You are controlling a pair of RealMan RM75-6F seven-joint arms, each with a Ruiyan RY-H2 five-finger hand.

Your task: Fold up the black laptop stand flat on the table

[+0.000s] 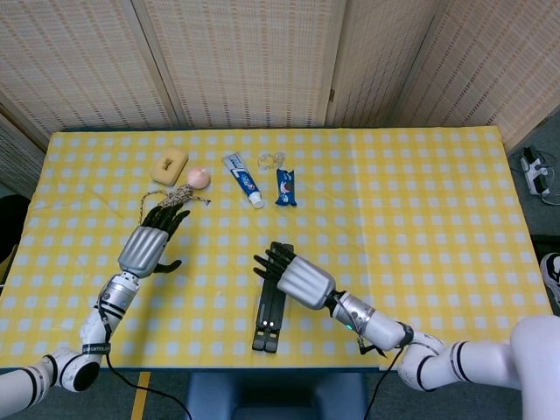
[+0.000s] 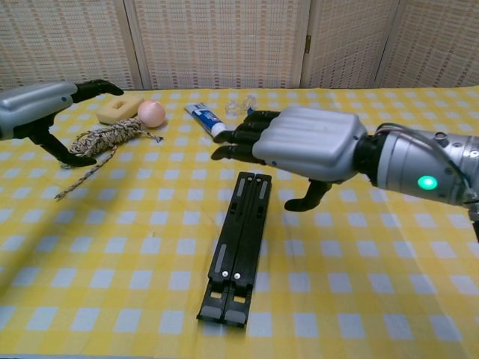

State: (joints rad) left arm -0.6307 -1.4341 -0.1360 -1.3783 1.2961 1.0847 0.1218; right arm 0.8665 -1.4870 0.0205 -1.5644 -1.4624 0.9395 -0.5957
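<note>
The black laptop stand [image 1: 270, 302] [image 2: 236, 247] lies flat on the yellow checked table, its two bars pressed side by side. My right hand [image 1: 295, 278] [image 2: 303, 142] hovers above its far end, fingers spread, holding nothing. My left hand [image 1: 149, 245] [image 2: 45, 111] is off to the left, open, raised near the coil of rope and clear of the stand.
At the back left lie a coil of rope [image 1: 166, 208] [image 2: 105, 137], a tan sponge [image 1: 169, 164], a pink ball [image 1: 199, 178], a toothpaste tube [image 1: 244, 179], a blue packet [image 1: 286, 186] and a clear ring [image 1: 271, 160]. The table's front edge [image 1: 289, 368] runs just below the stand.
</note>
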